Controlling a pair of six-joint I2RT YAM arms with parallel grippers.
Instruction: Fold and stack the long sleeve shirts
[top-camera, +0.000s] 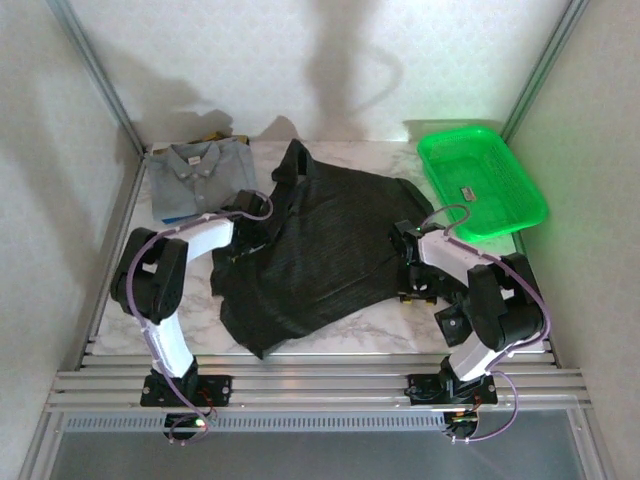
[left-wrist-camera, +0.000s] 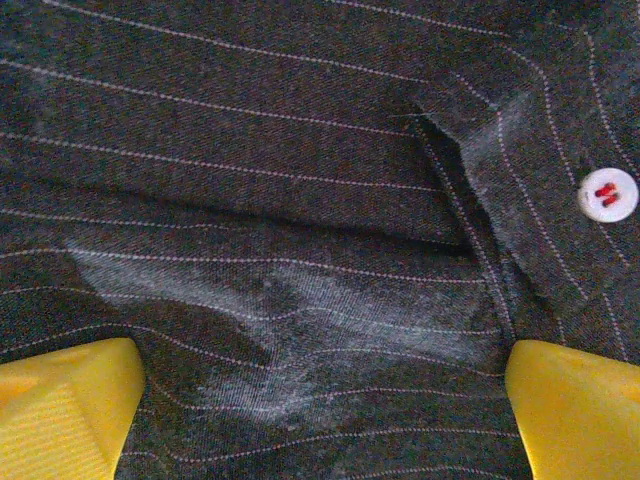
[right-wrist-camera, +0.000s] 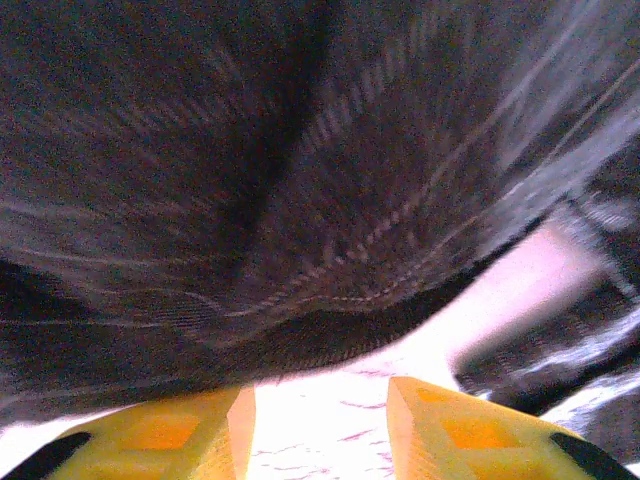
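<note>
dark shirt (top-camera: 330, 250) | long axis diagonal | far-centre to near-left

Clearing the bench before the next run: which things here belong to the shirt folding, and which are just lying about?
Job:
dark striped shirt, spread out
grey-blue shirt, folded, far left

Lying about:
green basket, far right

Dark pinstriped shirt (top-camera: 320, 245) sprawls crumpled between left gripper (left-wrist-camera: 320, 400) and right gripper (right-wrist-camera: 320, 420); grey-blue shirt (top-camera: 200, 175) lies folded beyond the left.
</note>
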